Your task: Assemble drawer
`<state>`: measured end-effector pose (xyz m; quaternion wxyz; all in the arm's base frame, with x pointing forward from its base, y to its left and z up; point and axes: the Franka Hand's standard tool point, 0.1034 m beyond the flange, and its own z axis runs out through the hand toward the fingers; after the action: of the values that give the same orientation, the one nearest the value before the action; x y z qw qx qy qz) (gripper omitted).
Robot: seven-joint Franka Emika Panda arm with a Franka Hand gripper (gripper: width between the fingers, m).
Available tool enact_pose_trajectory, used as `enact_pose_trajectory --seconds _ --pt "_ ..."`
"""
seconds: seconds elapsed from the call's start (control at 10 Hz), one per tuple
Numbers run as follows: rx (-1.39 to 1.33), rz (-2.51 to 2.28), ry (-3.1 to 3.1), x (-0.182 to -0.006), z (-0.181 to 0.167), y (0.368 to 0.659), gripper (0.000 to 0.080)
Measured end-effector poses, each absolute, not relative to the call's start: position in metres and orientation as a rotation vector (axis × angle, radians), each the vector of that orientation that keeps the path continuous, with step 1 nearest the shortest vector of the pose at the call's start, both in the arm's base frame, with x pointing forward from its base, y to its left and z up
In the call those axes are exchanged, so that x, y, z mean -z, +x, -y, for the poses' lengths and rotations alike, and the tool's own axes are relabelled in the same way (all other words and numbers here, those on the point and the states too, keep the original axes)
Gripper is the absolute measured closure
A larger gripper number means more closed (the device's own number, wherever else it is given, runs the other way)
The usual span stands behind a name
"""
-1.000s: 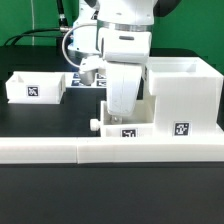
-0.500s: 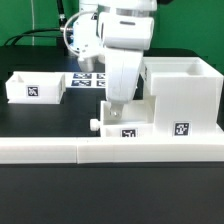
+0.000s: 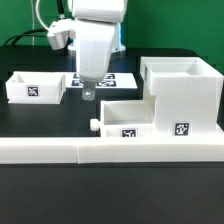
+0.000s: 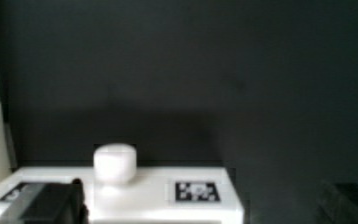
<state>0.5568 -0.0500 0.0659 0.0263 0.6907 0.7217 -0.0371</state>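
Observation:
A small white drawer box (image 3: 126, 118) with a round knob (image 3: 95, 126) and a marker tag sits against the tall white drawer housing (image 3: 184, 92). My gripper (image 3: 88, 92) hangs above the black table, up and to the exterior view's left of that box, touching nothing. In the wrist view the knob (image 4: 117, 163) and the tag (image 4: 197, 190) show on the box's white face. My gripper (image 4: 199, 202) is open there, with dark fingers (image 4: 44, 203) far apart and nothing between them.
A second open white drawer box (image 3: 34, 88) stands at the exterior view's left. The marker board (image 3: 112, 80) lies behind my gripper. A long white wall (image 3: 110, 152) runs along the front of the table.
My gripper has risen off the small drawer box and moved toward the exterior view's left. The box stays against the housing.

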Motion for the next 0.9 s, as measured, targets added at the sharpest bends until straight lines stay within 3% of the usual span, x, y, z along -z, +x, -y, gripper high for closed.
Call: enact_pose_trajectory --seconds 0.3,0.7,0.9 --pt "0.066 -2.269 2.151 -0.063 0.064 0.554 0.0150" --pt "-0.054 -2.447 2.137 -0.036 0.086 0.551 0.0150" --pt "-0.087 -2.425 2.210 -0.024 0.074 0.552 0.0150"
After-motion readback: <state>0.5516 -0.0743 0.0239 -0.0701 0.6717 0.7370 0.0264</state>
